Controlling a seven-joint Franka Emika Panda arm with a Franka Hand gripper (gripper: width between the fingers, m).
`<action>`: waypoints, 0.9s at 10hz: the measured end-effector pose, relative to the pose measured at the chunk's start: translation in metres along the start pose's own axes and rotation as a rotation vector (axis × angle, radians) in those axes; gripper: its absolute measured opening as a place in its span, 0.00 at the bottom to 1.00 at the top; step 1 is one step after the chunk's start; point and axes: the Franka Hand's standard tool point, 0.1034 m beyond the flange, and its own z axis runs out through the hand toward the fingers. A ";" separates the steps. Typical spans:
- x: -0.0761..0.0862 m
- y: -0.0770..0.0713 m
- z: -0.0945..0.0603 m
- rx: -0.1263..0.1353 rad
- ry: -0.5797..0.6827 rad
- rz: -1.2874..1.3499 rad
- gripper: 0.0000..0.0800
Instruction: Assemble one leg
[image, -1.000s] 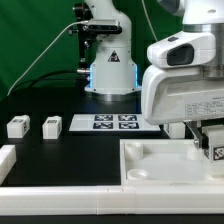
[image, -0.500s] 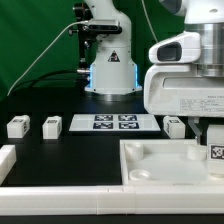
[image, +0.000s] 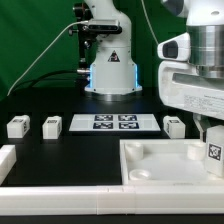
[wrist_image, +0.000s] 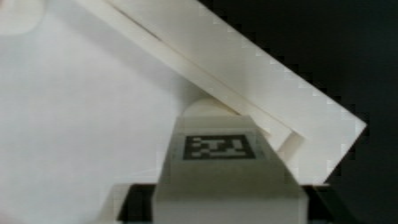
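Observation:
My gripper (image: 212, 142) is shut on a leg (image: 214, 152), a small white block with a black-and-white tag, and holds it upright over the near right corner of the large white panel (image: 150, 160). In the wrist view the leg (wrist_image: 221, 150) sits between the two dark fingers (wrist_image: 146, 203), its tag facing the camera, close to the panel's raised rim (wrist_image: 267, 85). Three more legs lie on the black table: two at the exterior view's left (image: 17, 126) (image: 51, 126) and one (image: 174, 126) just behind the panel.
The marker board (image: 113, 123) lies in the middle of the table in front of the arm's base (image: 108, 72). A white rim piece (image: 8, 158) sits at the front left edge. A green curtain hangs behind.
The arm has turned the gripper almost on the spot, turning the leg along. The leg behind the panel, first hidden by the arm, now shows.

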 end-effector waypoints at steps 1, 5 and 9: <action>-0.001 0.000 0.000 0.001 -0.002 0.086 0.37; -0.005 -0.001 0.000 0.002 -0.009 0.143 0.70; -0.004 -0.001 0.001 0.001 -0.006 -0.073 0.81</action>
